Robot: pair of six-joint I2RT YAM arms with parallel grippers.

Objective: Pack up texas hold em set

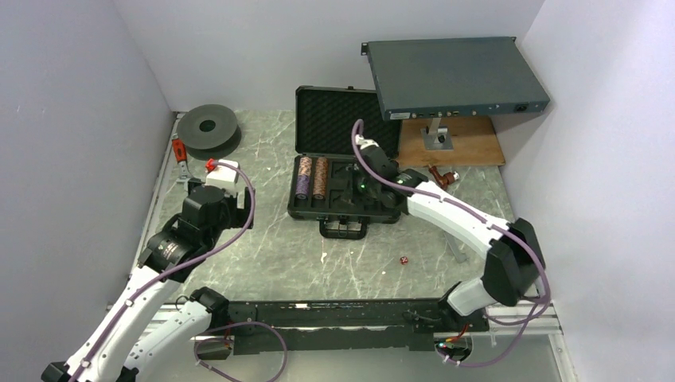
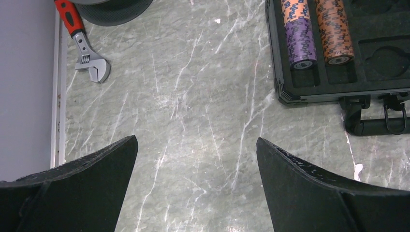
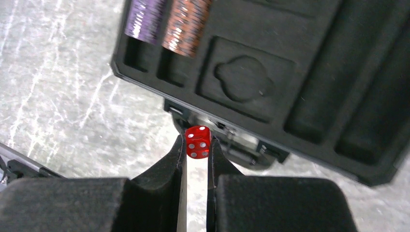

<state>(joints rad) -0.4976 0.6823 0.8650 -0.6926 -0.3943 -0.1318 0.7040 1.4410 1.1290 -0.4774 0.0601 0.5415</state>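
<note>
Case (image 1: pixel 306 211), lid up: purple chips (image 3: pixel 145 19) + brown chips (image 3: pixel 186 24) in adj. tray slots. My R pincer (image 3: pixel 197 151) clamps 1 red die (image 3: pixel 197 141); L pincer (image 2: pixel 196 154) released.

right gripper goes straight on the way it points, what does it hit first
Probably the front rim of the black case, with the red die in the right gripper touching first. Depth is unclear; it could be the tray instead.

The left gripper (image 2: pixel 196 140) hung over the marble table (image 2: pixel 193 87), jaws spread wide; 2 chip stacks (image 2: pixel 300 43) lay in the briefcase (image 2: pixel 309 94), a wrench (image 2: pixel 84 48) far left.
</note>
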